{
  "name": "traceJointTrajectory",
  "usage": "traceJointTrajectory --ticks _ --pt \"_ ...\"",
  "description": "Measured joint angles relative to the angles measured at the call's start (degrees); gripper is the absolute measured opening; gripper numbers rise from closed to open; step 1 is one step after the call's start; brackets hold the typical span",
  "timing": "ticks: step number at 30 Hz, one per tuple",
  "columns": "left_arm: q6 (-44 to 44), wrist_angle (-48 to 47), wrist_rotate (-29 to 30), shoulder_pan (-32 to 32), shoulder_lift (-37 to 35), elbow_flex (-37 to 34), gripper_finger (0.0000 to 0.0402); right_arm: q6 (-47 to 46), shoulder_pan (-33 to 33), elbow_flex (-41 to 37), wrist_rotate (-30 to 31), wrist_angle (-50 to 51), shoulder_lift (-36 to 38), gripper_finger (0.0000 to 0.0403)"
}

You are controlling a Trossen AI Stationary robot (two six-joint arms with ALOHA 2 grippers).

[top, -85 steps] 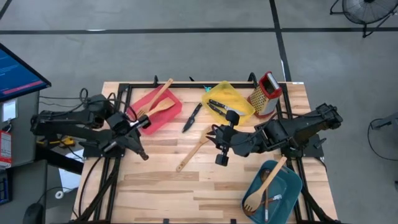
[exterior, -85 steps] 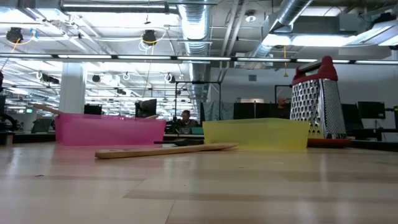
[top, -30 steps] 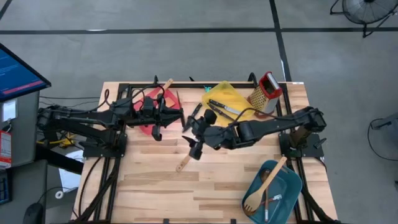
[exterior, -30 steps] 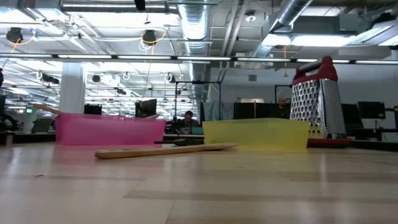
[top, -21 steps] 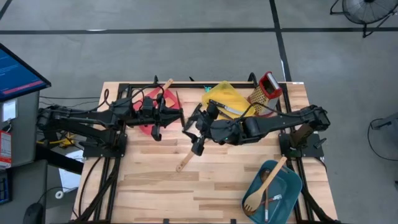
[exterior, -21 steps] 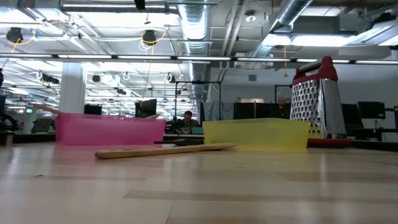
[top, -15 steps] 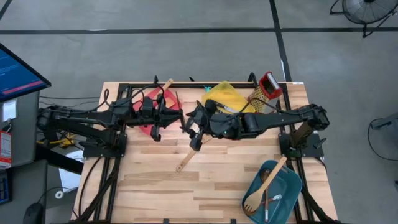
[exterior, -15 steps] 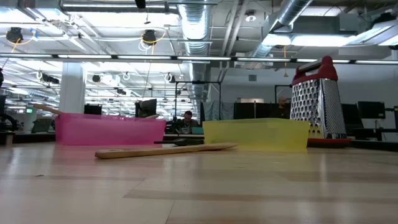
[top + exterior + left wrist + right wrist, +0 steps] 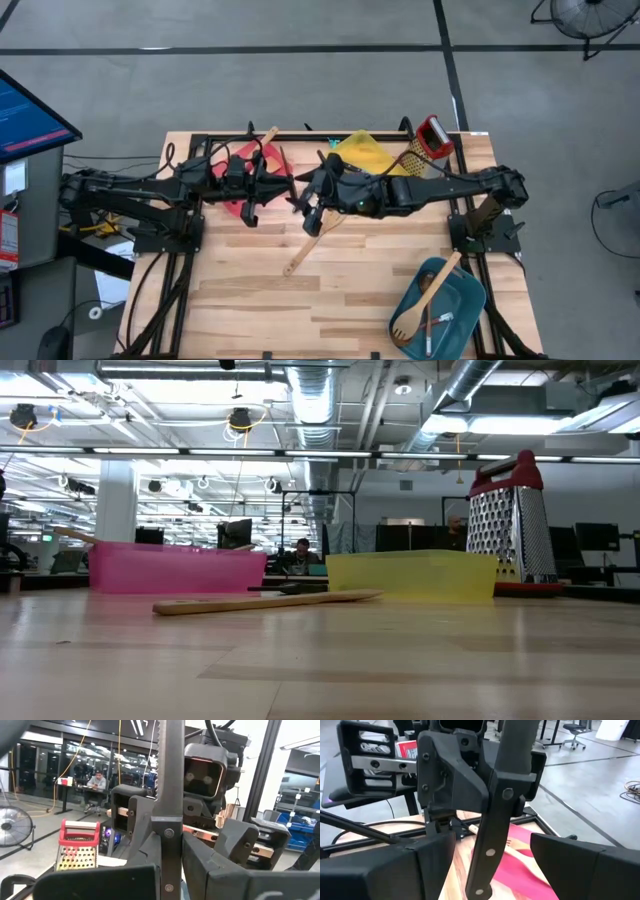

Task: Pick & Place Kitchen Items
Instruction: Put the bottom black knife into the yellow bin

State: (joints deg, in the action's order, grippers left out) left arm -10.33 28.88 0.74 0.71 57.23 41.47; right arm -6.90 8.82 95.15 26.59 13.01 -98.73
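Left gripper: fingers closed, raised mid-table.
Right gripper: fingers spread, facing it closely.

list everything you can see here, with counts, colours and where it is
table: 1, pale wood
trays: 3; red back left, yellow back centre, teal front right
grater: 1, steel with red top, beside yellow tray
spatula: 1, pale wood, table centre
turner: 1, pale wood, in teal tray
knife: 1, black handle, held mid-air
left gripper: fingers shut on knife
right gripper: fingers open around its handle
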Motion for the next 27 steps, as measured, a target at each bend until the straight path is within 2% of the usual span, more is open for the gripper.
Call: traceJointTrajectory --ticks 5,9,12,18,27 --pt "0.0 1.1 -0.1 -0.1 0.7 0.0 0.0024 0.0 -0.7 0.0 -2.4 -0.9 0.0 0.0267" --pt "0.0 1.7 -0.4 -0.1 1.7 0.0 0.0024 -0.1 -0.9 0.0 -3.9 -1.0 0.0 0.0242" --pt "0.0 2.0 -0.8 -0.1 2.2 0.0 0.0024 -0.2 -1.0 0.0 -4.1 -0.3 0.0 0.0201" --pt "0.6 2.4 -1.1 -0.1 2.4 0.0 0.0024 -0.6 -1.0 0.0 -4.4 2.2 0.0 0.0084" --pt "1.3 2.4 -1.0 -0.1 2.4 0.0 0.0024 -0.4 -1.0 0.0 -4.3 2.6 0.1 0.0079"
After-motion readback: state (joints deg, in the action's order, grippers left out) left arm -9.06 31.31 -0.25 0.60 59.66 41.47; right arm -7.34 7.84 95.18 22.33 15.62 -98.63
